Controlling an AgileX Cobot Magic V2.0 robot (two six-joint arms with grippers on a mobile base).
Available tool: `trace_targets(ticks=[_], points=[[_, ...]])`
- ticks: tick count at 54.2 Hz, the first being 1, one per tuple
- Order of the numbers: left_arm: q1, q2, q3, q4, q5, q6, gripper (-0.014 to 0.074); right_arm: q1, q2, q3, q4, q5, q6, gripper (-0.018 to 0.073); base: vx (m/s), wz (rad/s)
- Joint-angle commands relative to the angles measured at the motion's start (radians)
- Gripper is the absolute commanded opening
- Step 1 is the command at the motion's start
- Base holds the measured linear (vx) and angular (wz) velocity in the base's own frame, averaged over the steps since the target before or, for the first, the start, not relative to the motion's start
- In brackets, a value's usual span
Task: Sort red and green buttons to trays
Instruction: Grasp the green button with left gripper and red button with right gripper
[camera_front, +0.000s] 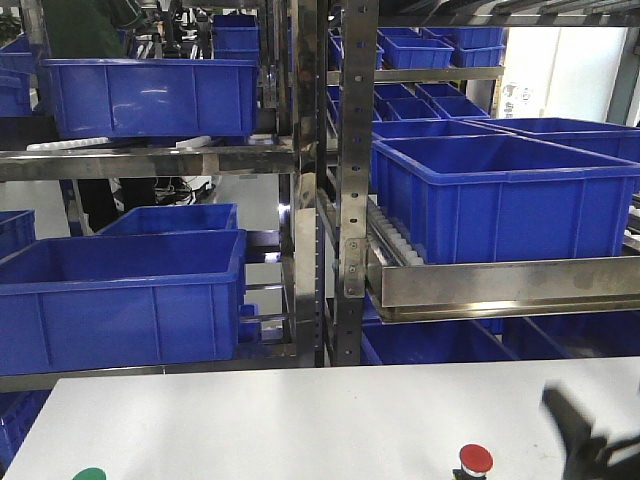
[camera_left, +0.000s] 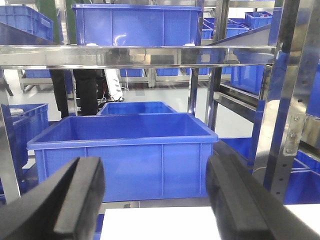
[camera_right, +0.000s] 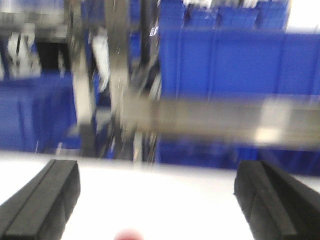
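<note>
The red button (camera_front: 475, 461) stands on the white table (camera_front: 300, 420) at the front right, its red cap up. The green button (camera_front: 89, 474) shows only as a green cap at the bottom left edge. My right gripper (camera_front: 585, 440) is a dark blur just right of the red button. In the right wrist view the right gripper (camera_right: 157, 200) is open and empty, and the red button (camera_right: 129, 235) shows as a blurred red spot below, between the fingers. My left gripper (camera_left: 157, 200) is open and empty, facing the shelves. The trays are out of view.
Deep blue crates (camera_front: 120, 295) sit on steel shelving (camera_front: 350, 200) behind the table, another blue crate (camera_front: 500, 195) on the right roller shelf. A blue crate (camera_left: 125, 150) fills the left wrist view beyond the table's far edge (camera_left: 160, 212).
</note>
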Motion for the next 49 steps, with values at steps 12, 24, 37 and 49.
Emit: trace_targets(ticks=[12, 24, 37, 49], points=[[-0.004, 0.006, -0.038, -0.01, -0.082, -0.01, 0.0554, -0.002, 0.534, 0.142, -0.106, -0.707, 0.005, 0.0553, 0.0, 0.0], [-0.004, 0.006, -0.038, -0.009, -0.082, -0.007, 0.0554, -0.002, 0.839, 0.016, -0.119, -0.834, -0.04, 0.053, 0.0, 0.0], [-0.003, 0.006, -0.038, -0.008, -0.082, -0.007, 0.0554, -0.002, 0.995, -0.181, -0.109, -0.832, -0.027, 0.053, 0.0, 0.0], [-0.003, 0.006, -0.038, -0.009, -0.07, -0.007, 0.0554, -0.002, 1.087, -0.311, -0.121, -0.816, 0.018, 0.044, 0.0, 0.0]])
